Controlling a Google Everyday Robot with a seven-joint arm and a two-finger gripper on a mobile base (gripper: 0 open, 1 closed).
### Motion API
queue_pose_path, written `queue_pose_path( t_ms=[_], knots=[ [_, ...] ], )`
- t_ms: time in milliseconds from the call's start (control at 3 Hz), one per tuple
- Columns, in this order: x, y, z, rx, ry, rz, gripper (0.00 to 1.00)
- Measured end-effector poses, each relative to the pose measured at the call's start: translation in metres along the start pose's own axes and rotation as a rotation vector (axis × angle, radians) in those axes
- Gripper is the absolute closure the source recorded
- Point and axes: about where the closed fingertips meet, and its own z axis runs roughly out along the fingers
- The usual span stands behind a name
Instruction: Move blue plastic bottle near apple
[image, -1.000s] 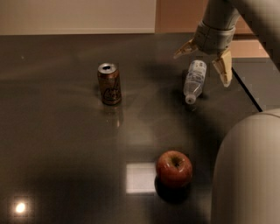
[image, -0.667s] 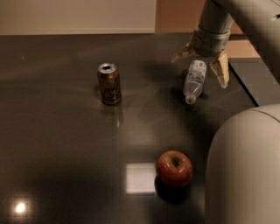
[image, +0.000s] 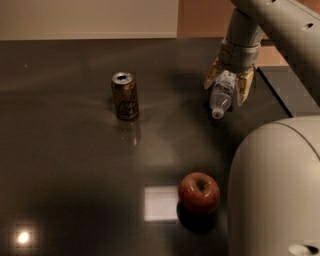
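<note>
The blue plastic bottle (image: 222, 93) lies on the dark table at the back right, its white cap pointing toward the front. My gripper (image: 228, 88) comes down over it from above. Its tan fingers (image: 212, 76) are closing in from both sides of the bottle, not yet shut on it. The bottle still rests on the table. The red apple (image: 199, 192) with a yellowish stem dimple sits at the front, well apart from the bottle and a little to its left.
A brown drink can (image: 125, 95) stands upright at the middle left. A bright square reflection (image: 160, 203) lies on the table (image: 65, 165) left of the apple. My pale arm housing (image: 277, 190) fills the lower right. The table's right edge (image: 267, 82) runs just past the gripper.
The fingers stood spread wide on either side of the bottle and are now closing in on it. The bottle, can and apple have not moved.
</note>
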Motion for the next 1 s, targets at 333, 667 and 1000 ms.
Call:
queue_pose_path(
  t_ms=[333,667,1000],
  knots=[
    [0.0,0.003,0.004,-0.004,-0.01,0.005,0.43],
    [-0.004,0.006,-0.001,0.009,-0.01,0.018,0.64],
    [-0.021,0.01,-0.014,0.043,-0.016,0.061,0.86]
  ],
)
